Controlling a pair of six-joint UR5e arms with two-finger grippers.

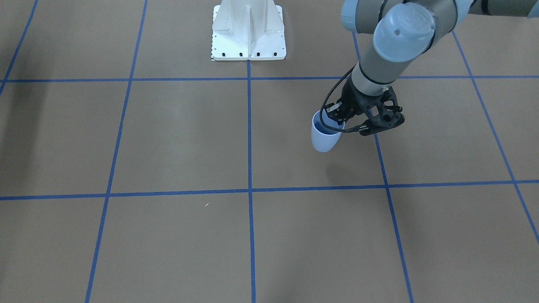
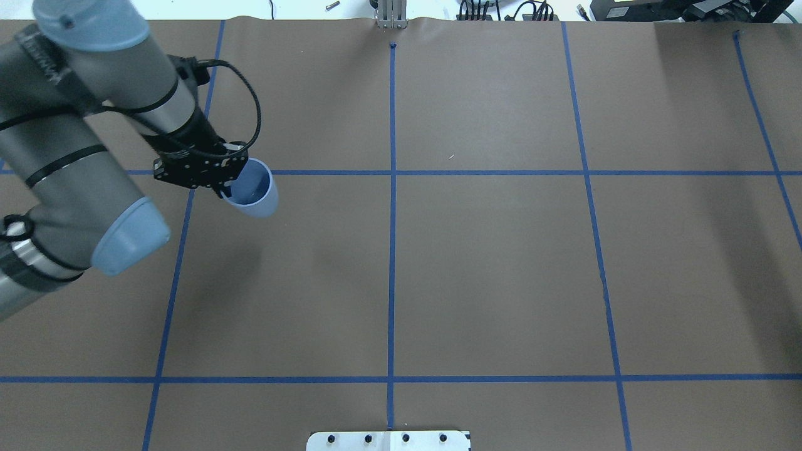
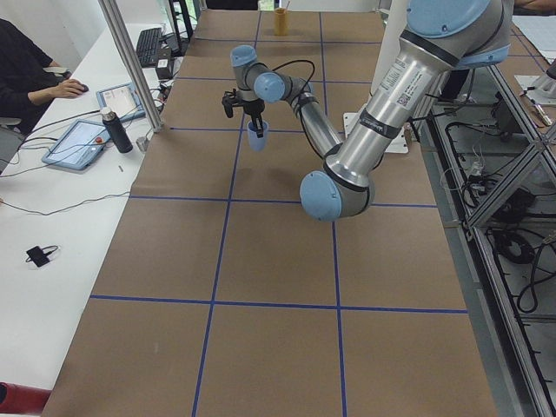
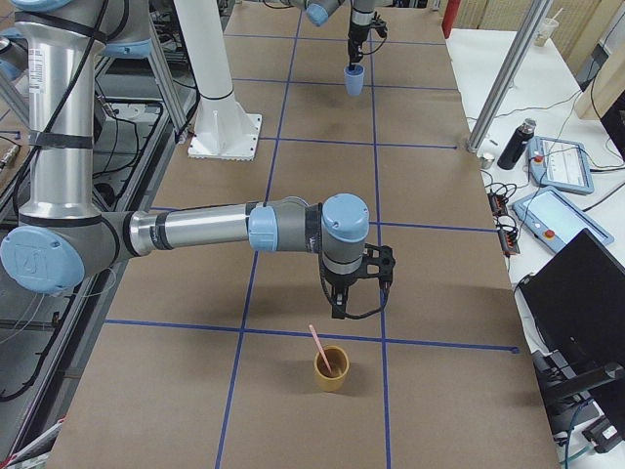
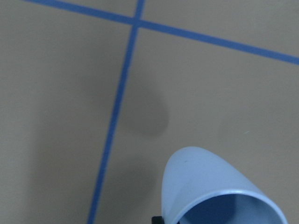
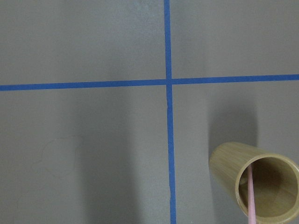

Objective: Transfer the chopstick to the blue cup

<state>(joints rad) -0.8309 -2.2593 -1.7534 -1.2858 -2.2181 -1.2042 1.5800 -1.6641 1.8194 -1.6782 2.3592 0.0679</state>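
left claw (image 2: 227, 190) clamps the rim of the blue cup (image 2: 258, 199).

Left tool (image 1: 337, 121) clamps blue cup (image 1: 323, 141) by rim.

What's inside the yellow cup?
A pink chopstick leans inside the yellow cup, its top poking out. The cup's wall covers its lower end in the side view.
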